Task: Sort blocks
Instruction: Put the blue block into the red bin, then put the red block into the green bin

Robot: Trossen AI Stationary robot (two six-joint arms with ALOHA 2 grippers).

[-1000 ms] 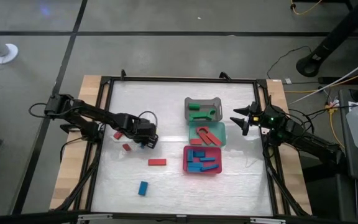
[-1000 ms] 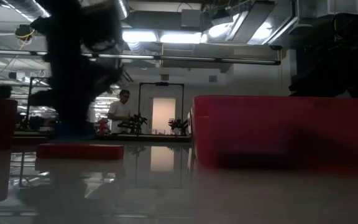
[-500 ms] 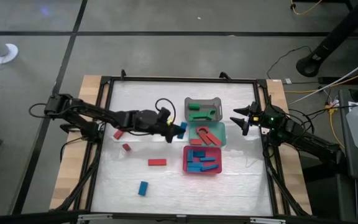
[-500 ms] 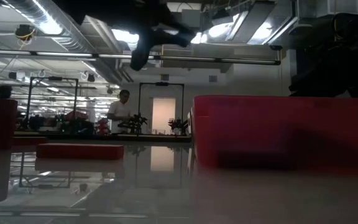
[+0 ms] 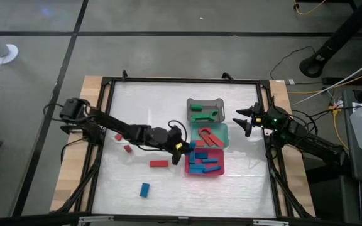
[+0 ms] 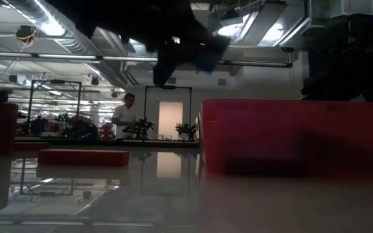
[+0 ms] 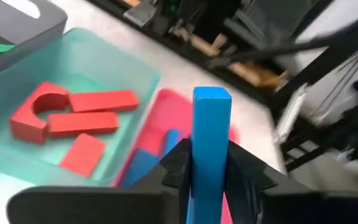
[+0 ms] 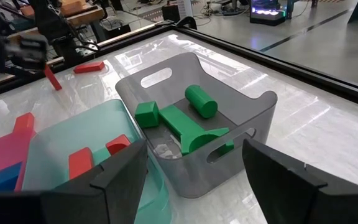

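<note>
My left gripper (image 5: pixel 183 149) is shut on a blue bar block (image 7: pixel 211 134) above the left rim of the red tray (image 5: pixel 186 164), which holds several blue blocks. It shows high up in the low view (image 6: pixel 181 48). The teal tray (image 5: pixel 224 133) holds red blocks and the grey tray (image 5: pixel 190 108) green ones. Two small red blocks (image 5: pixel 117 135), a red bar (image 5: pixel 159 164) and a blue block (image 5: pixel 144 189) are on the table; one of the small red blocks stands on end. My right gripper (image 5: pixel 242 120) is open and empty, right of the trays. My left gripper pinches the blue bar's lower half (image 7: pixel 207 177) between its two fingers (image 7: pixel 176 169), one on each long side. The bar sticks out past the fingertips, along the fingers. It is lifted clear of the table and the trays.
The three trays stand in a column right of centre. A black frame (image 5: pixel 107 125) borders the table. My right gripper's wrist view shows the grey tray (image 8: pixel 166 93) close in front of it. A person (image 6: pixel 125 116) stands far off in the room.
My left gripper has risen from the table near the loose red blocks, carrying the blue bar. It has gone toward the table's right edge, then toward the near edge, and now stands over the red tray's left rim.
</note>
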